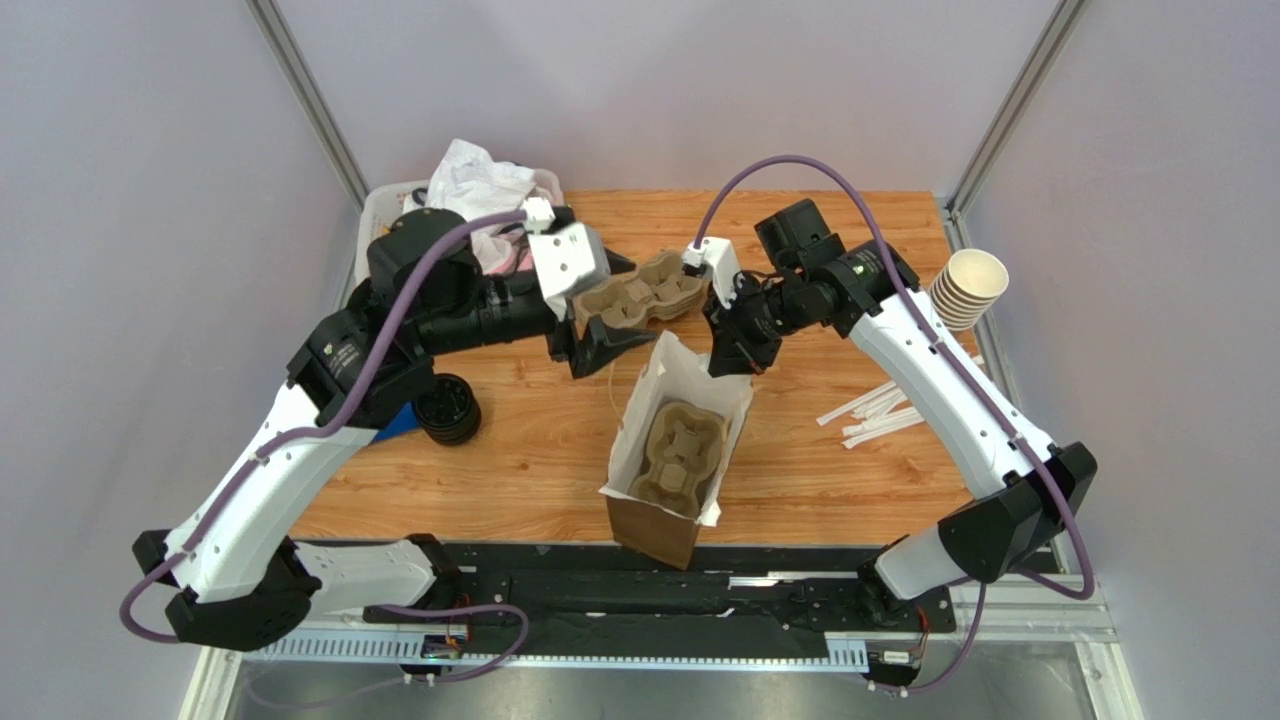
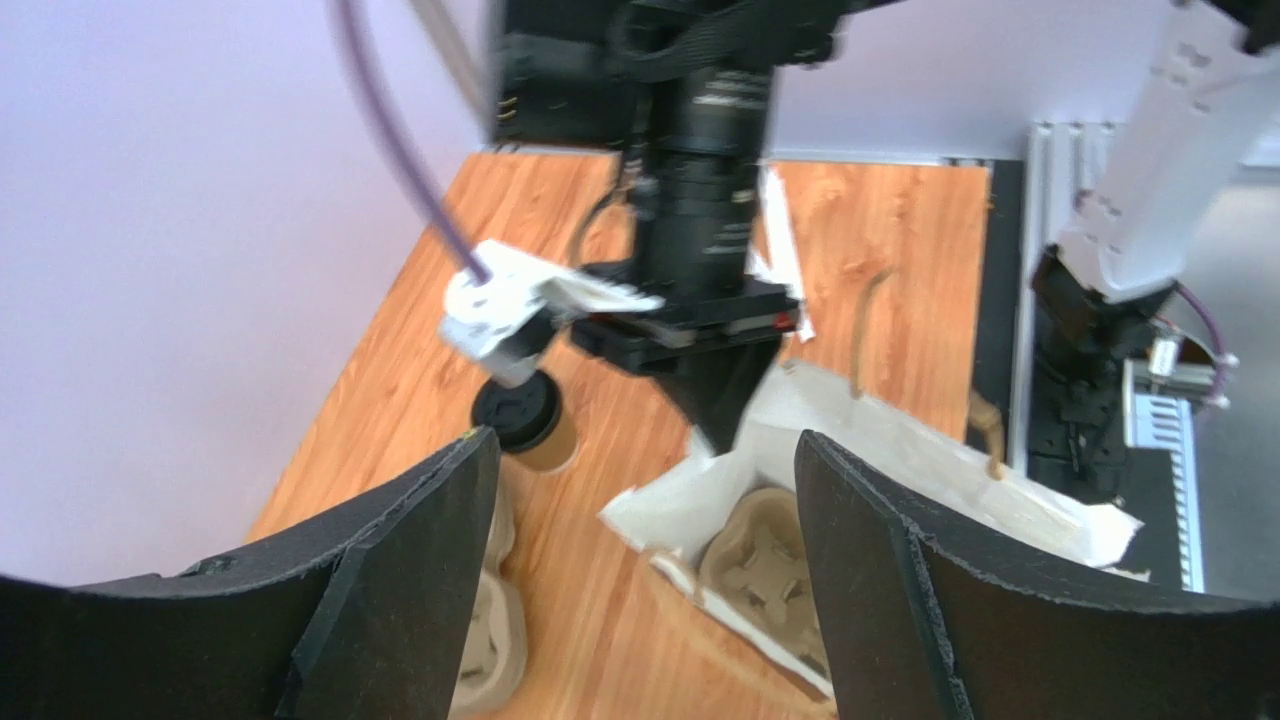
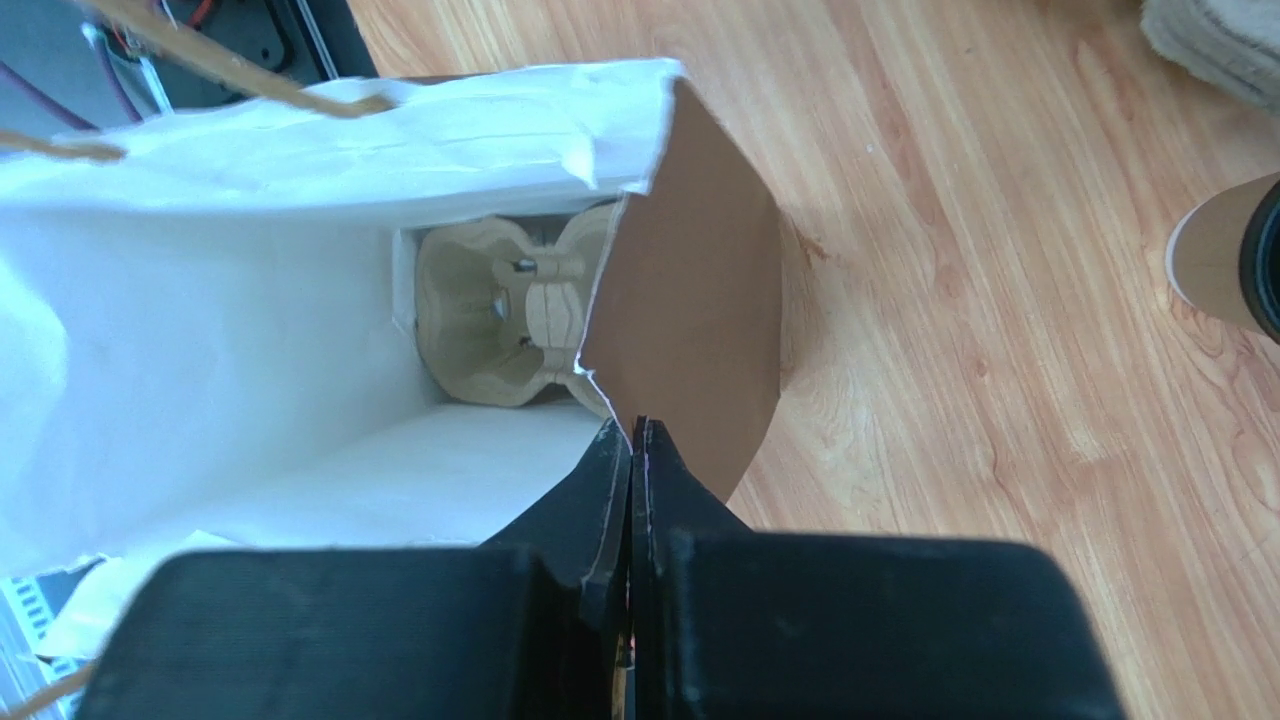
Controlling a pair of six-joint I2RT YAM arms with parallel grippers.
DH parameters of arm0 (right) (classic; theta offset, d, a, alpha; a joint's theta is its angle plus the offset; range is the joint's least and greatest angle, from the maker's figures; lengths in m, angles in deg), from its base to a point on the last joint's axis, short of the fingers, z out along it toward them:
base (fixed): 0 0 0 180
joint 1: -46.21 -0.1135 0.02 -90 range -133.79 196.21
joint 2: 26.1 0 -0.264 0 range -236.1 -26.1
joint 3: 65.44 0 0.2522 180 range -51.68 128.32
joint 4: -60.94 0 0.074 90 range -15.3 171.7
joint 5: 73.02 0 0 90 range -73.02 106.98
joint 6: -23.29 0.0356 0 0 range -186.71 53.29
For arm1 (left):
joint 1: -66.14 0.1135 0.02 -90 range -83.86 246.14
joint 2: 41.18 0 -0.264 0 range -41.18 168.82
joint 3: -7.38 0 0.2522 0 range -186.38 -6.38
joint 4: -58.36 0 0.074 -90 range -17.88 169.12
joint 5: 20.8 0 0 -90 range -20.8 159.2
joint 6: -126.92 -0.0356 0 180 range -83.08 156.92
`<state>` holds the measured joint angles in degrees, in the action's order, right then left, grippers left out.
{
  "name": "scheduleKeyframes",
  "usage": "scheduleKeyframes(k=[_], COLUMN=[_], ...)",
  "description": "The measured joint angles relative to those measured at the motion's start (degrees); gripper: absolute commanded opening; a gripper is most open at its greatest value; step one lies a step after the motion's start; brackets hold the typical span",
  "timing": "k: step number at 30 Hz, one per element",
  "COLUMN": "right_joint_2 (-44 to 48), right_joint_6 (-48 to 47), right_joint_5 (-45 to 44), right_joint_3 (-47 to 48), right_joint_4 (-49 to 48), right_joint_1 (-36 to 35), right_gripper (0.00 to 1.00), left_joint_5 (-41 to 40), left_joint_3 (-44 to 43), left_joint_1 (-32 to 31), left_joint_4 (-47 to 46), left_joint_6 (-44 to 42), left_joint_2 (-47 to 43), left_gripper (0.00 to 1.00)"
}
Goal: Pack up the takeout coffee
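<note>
Top external view: a wooden worktop [image 1: 496, 495] is seen from above, with the left arm [image 1: 286, 450] and the right arm [image 1: 947, 390] both bent in toward its middle.
Paper bag: a brown paper bag with a white lining [image 1: 639, 428] is stood open near the front middle of the worktop, mouth upward.
Bag contents: a moulded pale pulp cup carrier [image 1: 679, 450] is seen lying at the bottom of the bag.
Second carrier: another moulded pulp carrier [image 1: 646, 285] is laid on the worktop behind the bag, between the two wrists.
Left jaws: spread wide in the left wrist view, the black fingers [image 2: 406, 585] well apart with nothing gripped, held above the worktop beside the bag.
Right jaws: pressed together, the black fingers [image 3: 586, 495] pinched on the bag's far corner, where a brown side panel is bent outward.
Takeout coffee: a small pale tan paper cup with a round black plastic lid [image 2: 526, 420] is stood upright on the worktop outside the bag, just beyond the right jaws and near the second carrier. In the top external view it is covered by the right wrist.
Right edge: a tilted stack of lidless cream paper cups [image 1: 962, 285] is seen, with loose white strips [image 1: 872, 408] near it.
Left side: a stack of bare black lids [image 1: 446, 408] is set beside the left arm.
Far left corner: a white bin [image 1: 383, 195] is filled with crumpled white material.
</note>
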<state>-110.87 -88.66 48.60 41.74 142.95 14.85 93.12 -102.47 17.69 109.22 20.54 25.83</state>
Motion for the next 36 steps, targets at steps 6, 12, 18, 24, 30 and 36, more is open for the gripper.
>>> scheduleKeyframes(k=[6,12,18,24,30,36], right_joint_2=[-0.8,1.4,-1.4,-2.6,-9.1,-26.3], right_joint_6=[-1.9,-1.8,-1.0,0.9,2.2,1.7], right_joint_5=[-0.1,-1.5,-0.4,1.7,0.1,-9.1], right_joint_3=[0.4,0.0,9.9,20.2,24.9,32.4], right_joint_4=[3.3,5.9,9.0,8.3,5.1,4.4], right_joint_1=[0.0,0.3,4.4,11.0,17.6,19.6], right_gripper=[0.12,0.63,0.9,0.98,0.99,0.99], left_joint_5=[4.2,6.5,8.3,10.1,12.3,13.6], left_joint_3=[5.5,8.0,13.0,17.2,18.2,18.4], left_joint_1=[13.4,20.9,21.1,21.1,22.4,28.0], left_joint_4=[-3.6,-4.9,-4.8,-5.6,-6.0,-6.1], left_joint_6=[9.8,14.2,13.1,11.6,10.5,12.7], left_joint_2=[-0.9,3.2,4.3,4.1,3.7,3.6], left_gripper=[0.9,0.93,0.94,0.94,0.94,0.93])
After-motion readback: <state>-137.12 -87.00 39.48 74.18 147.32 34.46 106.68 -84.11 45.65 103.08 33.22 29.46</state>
